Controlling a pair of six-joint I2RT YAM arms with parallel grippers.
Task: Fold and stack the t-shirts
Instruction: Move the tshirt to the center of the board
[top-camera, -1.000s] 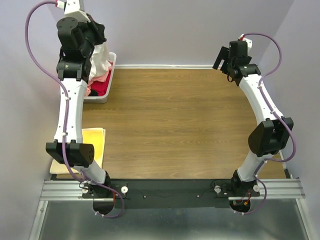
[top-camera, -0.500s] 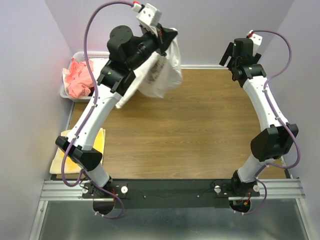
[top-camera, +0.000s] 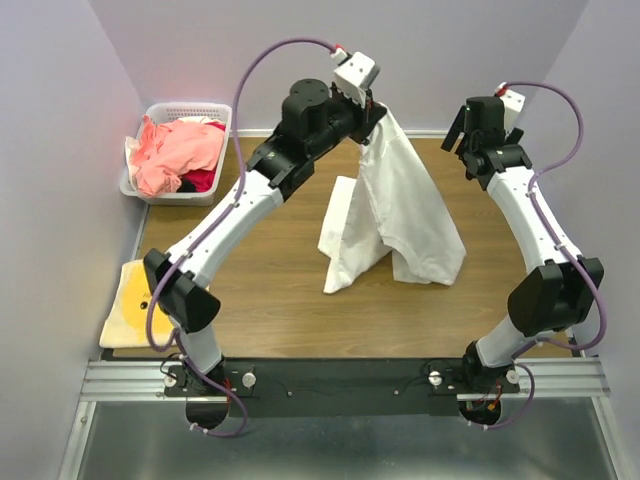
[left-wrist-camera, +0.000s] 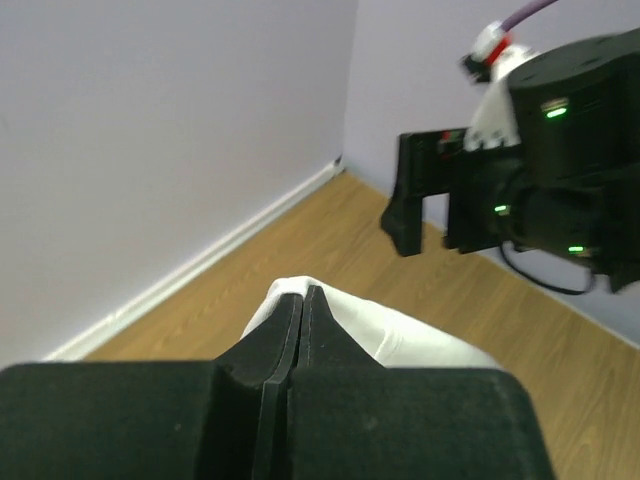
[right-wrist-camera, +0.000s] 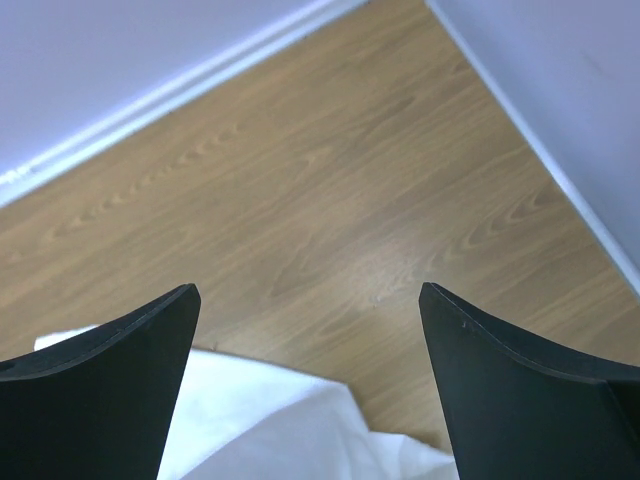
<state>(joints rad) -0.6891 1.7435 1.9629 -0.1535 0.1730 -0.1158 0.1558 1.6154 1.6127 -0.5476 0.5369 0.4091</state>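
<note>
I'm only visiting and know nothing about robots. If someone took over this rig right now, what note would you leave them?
Left gripper: shut on the white shirt, which hangs from it with its lower end on the table.
Right gripper: open, empty, beside that shirt.
Pink shirt and red shirt: loose in the basket.
Yellow cloth: flat at the near left edge.
Done: white shirt out of the basket.
Left: fold it, fold the others, stack.
</note>
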